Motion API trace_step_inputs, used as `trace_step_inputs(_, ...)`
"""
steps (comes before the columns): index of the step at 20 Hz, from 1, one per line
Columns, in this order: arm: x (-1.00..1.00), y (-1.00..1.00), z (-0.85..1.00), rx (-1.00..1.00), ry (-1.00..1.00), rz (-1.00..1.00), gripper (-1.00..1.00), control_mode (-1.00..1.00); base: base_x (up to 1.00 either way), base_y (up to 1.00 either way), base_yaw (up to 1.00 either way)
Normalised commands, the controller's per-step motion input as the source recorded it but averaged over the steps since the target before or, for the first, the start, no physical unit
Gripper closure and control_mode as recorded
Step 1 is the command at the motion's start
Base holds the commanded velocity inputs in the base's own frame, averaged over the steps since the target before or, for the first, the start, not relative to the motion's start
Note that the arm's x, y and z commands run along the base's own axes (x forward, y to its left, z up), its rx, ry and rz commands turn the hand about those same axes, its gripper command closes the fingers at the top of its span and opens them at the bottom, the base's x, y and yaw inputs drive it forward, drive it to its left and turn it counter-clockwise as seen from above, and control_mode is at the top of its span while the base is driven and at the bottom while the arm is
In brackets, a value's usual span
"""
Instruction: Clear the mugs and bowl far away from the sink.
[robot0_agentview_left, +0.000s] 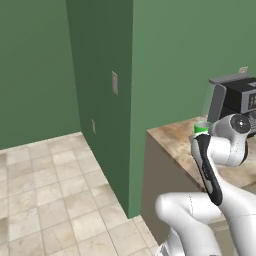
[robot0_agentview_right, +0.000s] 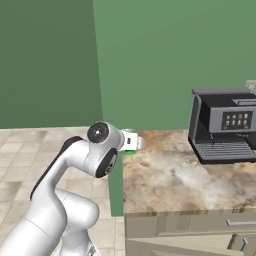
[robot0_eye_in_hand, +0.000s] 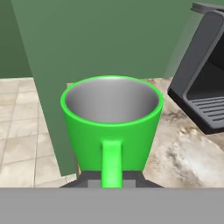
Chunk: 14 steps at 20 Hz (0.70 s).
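A bright green mug (robot0_eye_in_hand: 111, 118) with a pale grey inside stands upright in the hand view, its handle pointing toward the camera. My gripper (robot0_eye_in_hand: 111, 178) is shut on that handle, the dark finger tips on either side of it. From the right base view, the gripper (robot0_agentview_right: 134, 142) and a sliver of the green mug (robot0_agentview_right: 129, 151) sit at the left end of the counter (robot0_agentview_right: 175, 175). In the left base view the mug (robot0_agentview_left: 202, 128) peeks out above my forearm. Whether the mug rests on the counter I cannot tell. The bowl and the sink are out of view.
A dark grey coffee machine (robot0_agentview_right: 222, 125) stands at the back right of the marbled counter, right of the mug (robot0_eye_in_hand: 205, 87). A green wall column (robot0_agentview_left: 105, 100) rises to the left of the counter end. Tiled floor (robot0_agentview_left: 45, 190) lies beyond the edge.
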Motion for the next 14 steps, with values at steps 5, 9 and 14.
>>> trace_step_inputs(5,0.10,-0.04,-0.22,0.00,0.00,0.04,1.00,-1.00,0.00,0.00,0.00)
trace_step_inputs(9,0.07,-0.05,-0.28,0.00,0.00,0.05,1.00,-1.00,0.00,0.00,0.00)
trace_step_inputs(14,0.09,-0.02,-0.33,0.00,0.00,0.06,1.00,-1.00,0.00,0.00,0.00)
